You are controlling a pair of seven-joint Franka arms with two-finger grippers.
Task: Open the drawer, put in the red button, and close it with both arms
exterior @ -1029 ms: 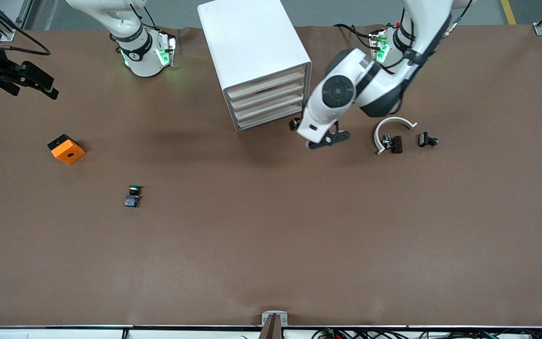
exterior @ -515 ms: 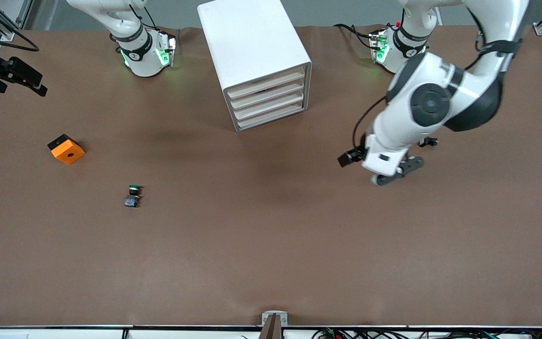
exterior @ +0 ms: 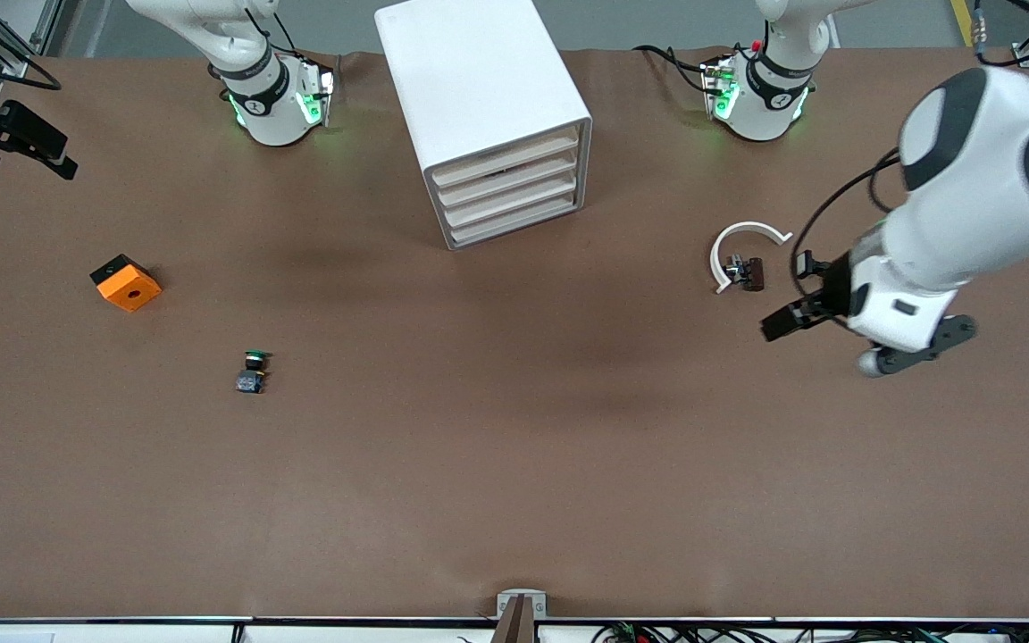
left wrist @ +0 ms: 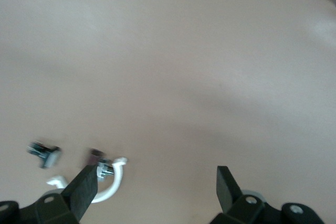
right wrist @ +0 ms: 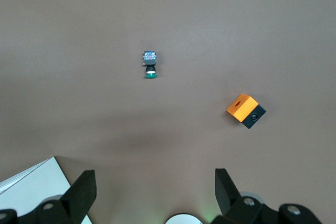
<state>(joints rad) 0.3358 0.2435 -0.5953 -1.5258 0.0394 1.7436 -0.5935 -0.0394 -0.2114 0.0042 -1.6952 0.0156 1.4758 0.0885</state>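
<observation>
The white cabinet (exterior: 479, 89) stands between the arm bases, and its stacked drawers (exterior: 507, 170) are all shut. A small switch with a dark reddish cap, the red button (exterior: 749, 272) (left wrist: 95, 155), lies against a white curved piece (exterior: 738, 239) (left wrist: 112, 181). My left gripper (exterior: 916, 348) (left wrist: 156, 187) hangs open and empty over bare table toward the left arm's end, apart from the button. My right gripper (exterior: 19, 143) (right wrist: 155, 190) is open and empty, high over the right arm's end of the table.
A green-capped switch (exterior: 252, 370) (right wrist: 149, 64) and an orange cube (exterior: 126, 283) (right wrist: 245, 111) lie toward the right arm's end. A small black part (exterior: 811, 264) (left wrist: 44, 152) sits beside the white curved piece.
The left arm has swung from in front of the cabinet, over the white curved piece, toward its own end of the table. The right gripper drifted slightly outward. Both stayed open.
</observation>
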